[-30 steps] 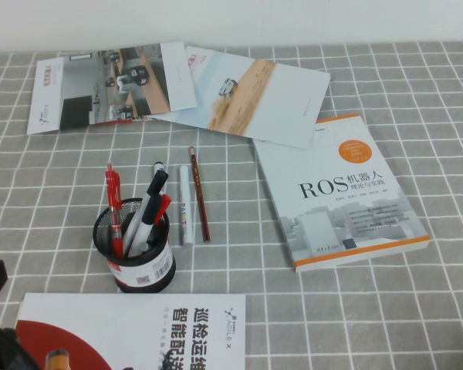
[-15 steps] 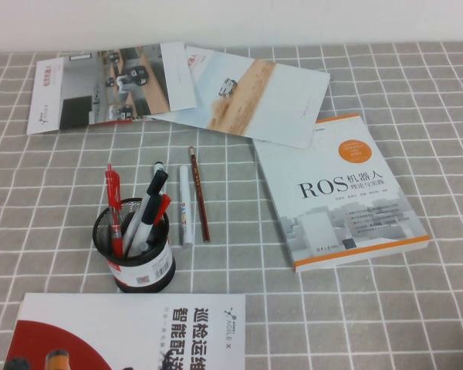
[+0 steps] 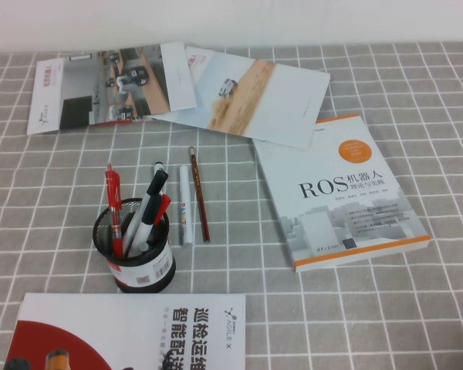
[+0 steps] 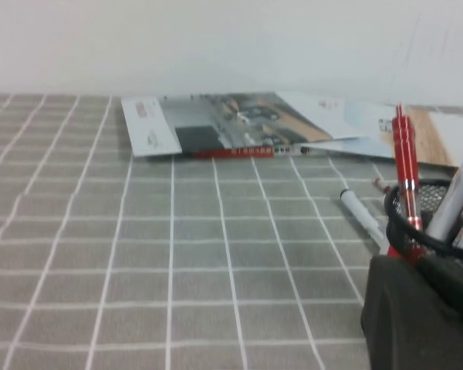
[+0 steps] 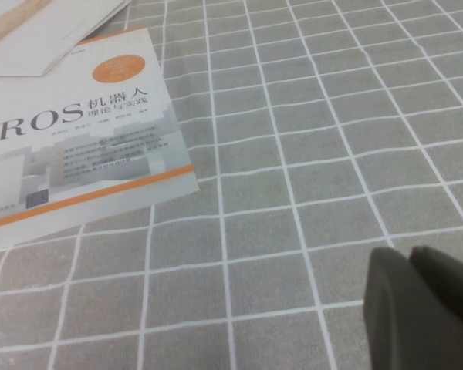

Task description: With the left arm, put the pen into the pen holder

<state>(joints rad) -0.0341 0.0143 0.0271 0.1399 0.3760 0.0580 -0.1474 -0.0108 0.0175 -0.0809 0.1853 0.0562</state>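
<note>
The red pen (image 3: 113,202) stands upright in the black mesh pen holder (image 3: 136,260), at its left side, among several other markers. In the left wrist view the pen (image 4: 403,177) rises from the holder's rim (image 4: 440,220). My left gripper (image 4: 417,266) is out of the high view. Its dark fingers show shut and empty just in front of the holder, over the table. My right gripper (image 5: 409,256) is also out of the high view. It is shut and empty over bare cloth, to the right of the ROS book.
A white marker (image 3: 185,204) and a dark red-brown pencil (image 3: 200,194) lie right of the holder. The ROS book (image 3: 339,193) lies at the right. Brochures (image 3: 112,85) lie at the back. A red-and-white booklet (image 3: 131,331) lies at the front edge.
The left arm, seen at the bottom left corner of the high view one second ago, has pulled back out of that view. The pen and holder have not moved.
</note>
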